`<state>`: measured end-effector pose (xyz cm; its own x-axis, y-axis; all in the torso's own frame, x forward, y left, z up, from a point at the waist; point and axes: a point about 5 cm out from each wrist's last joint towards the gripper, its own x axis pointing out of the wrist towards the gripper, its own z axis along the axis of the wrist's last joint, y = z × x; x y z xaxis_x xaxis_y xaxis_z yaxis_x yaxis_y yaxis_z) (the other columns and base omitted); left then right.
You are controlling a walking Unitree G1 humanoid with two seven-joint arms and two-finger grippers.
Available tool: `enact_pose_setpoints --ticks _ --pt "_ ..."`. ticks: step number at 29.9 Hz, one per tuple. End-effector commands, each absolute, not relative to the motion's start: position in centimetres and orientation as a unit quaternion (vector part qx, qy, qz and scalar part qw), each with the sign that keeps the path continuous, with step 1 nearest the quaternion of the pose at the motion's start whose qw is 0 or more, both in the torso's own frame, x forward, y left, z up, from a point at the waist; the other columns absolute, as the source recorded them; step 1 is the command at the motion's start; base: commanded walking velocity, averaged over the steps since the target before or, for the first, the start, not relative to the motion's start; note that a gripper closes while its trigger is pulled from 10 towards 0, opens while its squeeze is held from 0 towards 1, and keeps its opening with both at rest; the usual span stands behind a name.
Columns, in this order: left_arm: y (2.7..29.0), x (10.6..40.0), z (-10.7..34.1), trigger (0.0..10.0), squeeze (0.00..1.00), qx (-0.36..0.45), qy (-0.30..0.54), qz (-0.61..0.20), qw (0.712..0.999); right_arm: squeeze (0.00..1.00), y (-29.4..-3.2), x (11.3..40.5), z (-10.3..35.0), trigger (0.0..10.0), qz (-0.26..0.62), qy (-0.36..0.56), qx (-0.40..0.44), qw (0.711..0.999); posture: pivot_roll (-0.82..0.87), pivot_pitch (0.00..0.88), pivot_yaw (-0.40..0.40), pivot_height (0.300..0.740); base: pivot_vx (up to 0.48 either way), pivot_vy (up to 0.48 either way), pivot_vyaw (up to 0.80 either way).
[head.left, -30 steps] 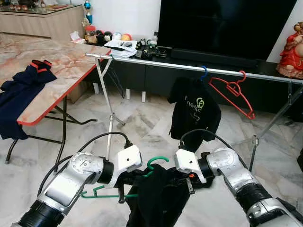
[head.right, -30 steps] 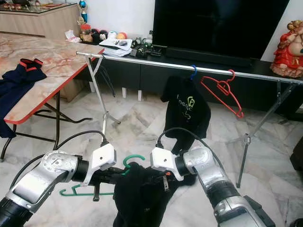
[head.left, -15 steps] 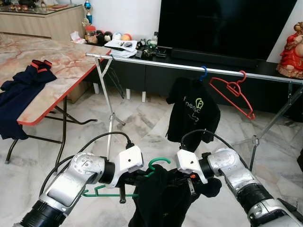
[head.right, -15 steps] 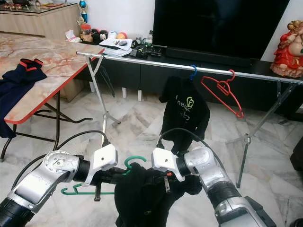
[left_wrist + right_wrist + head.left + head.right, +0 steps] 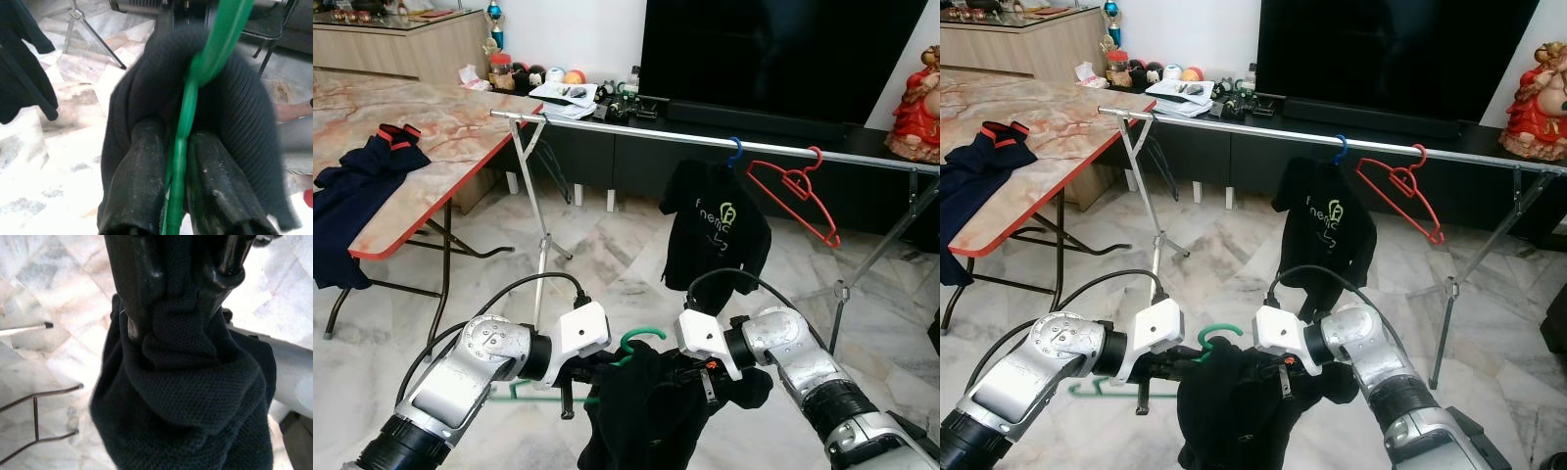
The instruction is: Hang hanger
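While both arms work low in front of the body: the hanger is not yet on the rail, so every risk below is a judgement from how things lie.

Green hanger (image 5: 641, 340): held low between the two arms, its hook curving up above the dark cloth, well apart from the rail.

Black garment (image 5: 646, 411): draped over the hanger and bunched between the tools, hanging toward the marble floor (image 5: 607, 255).

Left tool (image 5: 178, 196): fingers closed tight on the green hanger's stem, cloth wrapped round them; the wrist view shows the green wire pinched between the two black fingers.

Right tool (image 5: 186, 279): fingers closed on a thick fold of the black garment, not on the hanger itself as far as I can tell.

Rail (image 5: 636, 130): a silver bar on folding legs, carrying a black shirt on a blue hanger (image 5: 717, 220) and an empty red hanger (image 5: 793, 191), free bar to their left.

Risk, garment slipping: the cloth sits bunched rather than spread on the shoulders; letting go on the right could drop it off one side.

Risk, hook misses: the hook is small and partly hidden by cloth, so it may strike the bar or pass under it.

Risk, crowding: aiming too near the hung shirt could snag or knock it.

Risk, rail tipping: the stand looks light; a push from an arm may shift it.

Bench (image 5: 431, 137): beside the rail's left end, a dark blue garment (image 5: 357, 206) on it, close enough to clip on a wide swing.
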<state>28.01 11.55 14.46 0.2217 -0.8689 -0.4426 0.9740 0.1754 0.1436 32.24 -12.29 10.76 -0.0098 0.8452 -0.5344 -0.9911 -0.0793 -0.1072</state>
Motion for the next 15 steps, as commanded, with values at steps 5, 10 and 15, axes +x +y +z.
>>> enact_pose_setpoints --ticks 5,10,15 --pt "12.0 28.6 15.9 10.0 1.0 0.216 0.106 -0.599 0.764 0.0 -13.4 31.8 9.5 0.0 0.684 0.183 -0.257 0.658 0.14 0.002 -0.068 0.74 0.0 0.0 0.0" --pt "12.7 28.5 15.9 10.0 1.0 0.218 0.116 -0.598 0.763 0.0 -14.5 31.7 9.1 0.0 0.672 0.199 -0.262 0.663 0.14 0.002 -0.068 0.74 0.0 0.0 0.0" --pt "14.0 28.6 16.1 10.0 1.0 0.222 0.121 -0.581 0.774 0.0 -15.4 31.6 8.6 0.0 0.652 0.212 -0.271 0.675 0.14 0.007 -0.066 0.74 0.0 0.0 0.0"
